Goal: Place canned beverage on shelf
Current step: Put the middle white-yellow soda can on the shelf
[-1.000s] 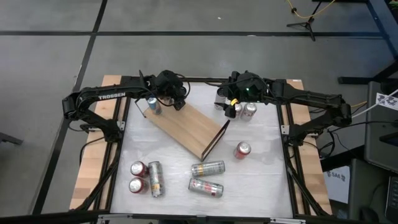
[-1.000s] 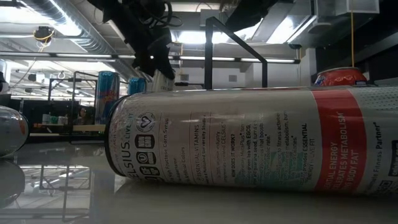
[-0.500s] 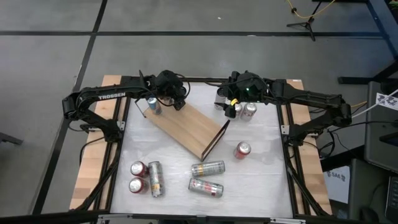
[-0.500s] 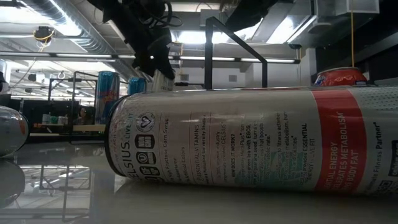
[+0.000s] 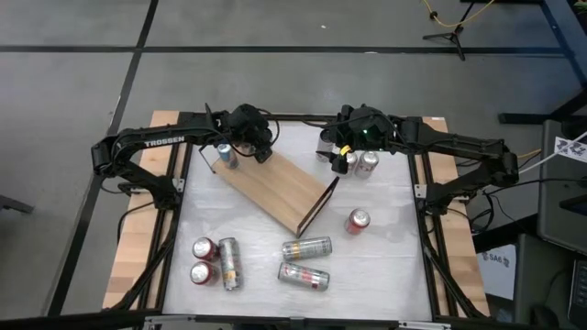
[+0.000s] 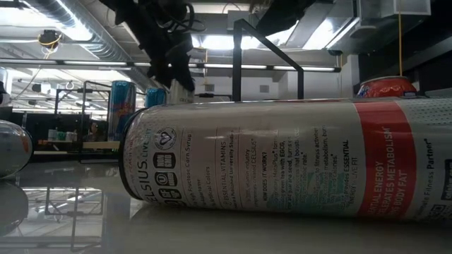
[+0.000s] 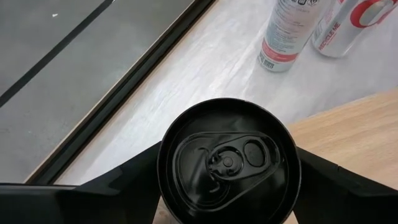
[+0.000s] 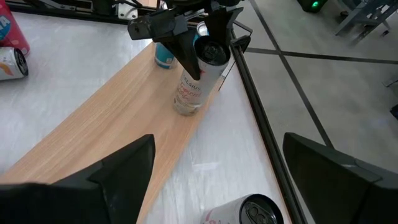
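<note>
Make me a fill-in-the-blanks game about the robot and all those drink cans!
1. The left gripper holds a tall white can with a black top standing on the light-brown wooden ____.
2. The right gripper's fingers are ____ and hold nothing.
3. In the middle of the white table, two silver cans are ____ on their sides.

Missing words: shelf; open; lying

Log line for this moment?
left hand: shut on can | can: upright on shelf | right hand: open, waiting
</note>
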